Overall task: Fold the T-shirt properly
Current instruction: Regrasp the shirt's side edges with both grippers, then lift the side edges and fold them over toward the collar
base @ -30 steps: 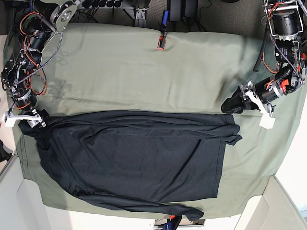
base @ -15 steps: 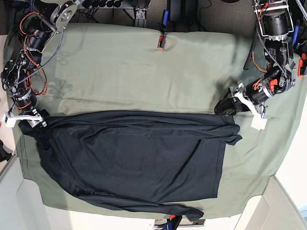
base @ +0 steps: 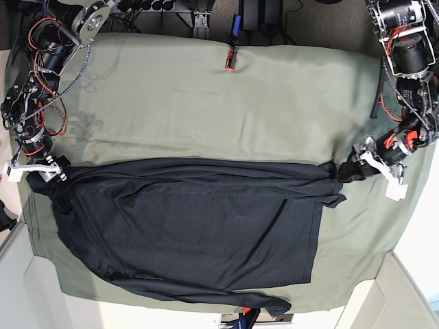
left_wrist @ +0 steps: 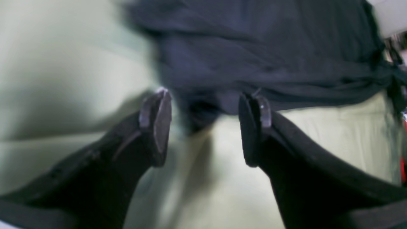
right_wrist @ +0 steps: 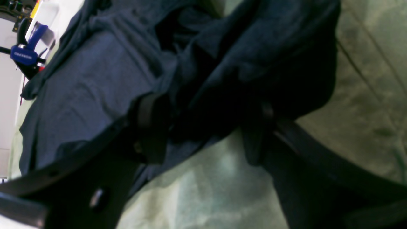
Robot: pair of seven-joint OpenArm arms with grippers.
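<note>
The dark navy T-shirt [base: 192, 226] lies flat on the sage-green cloth [base: 206, 103], with one sleeve folded along its far edge and another along its near edge. My left gripper [base: 337, 171] sits at the shirt's far right corner. In the left wrist view this gripper [left_wrist: 205, 117] is open, and the shirt's edge [left_wrist: 254, 47] lies just at its fingertips. My right gripper [base: 59, 173] rests at the shirt's far left corner. In the right wrist view its jaws [right_wrist: 203, 127] stand wide apart around bunched shirt cloth [right_wrist: 95, 79].
A red and blue clamp [base: 231, 58] holds the green cloth at the far edge; another clamp [base: 243, 317] sits at the near edge. A blue clamp [right_wrist: 27, 54] shows in the right wrist view. White table borders [base: 384, 301] frame the near corners.
My left gripper has swung nearer and to the right, from the bare cloth beyond the shirt to the shirt's far right corner. The right arm and the shirt have not moved.
</note>
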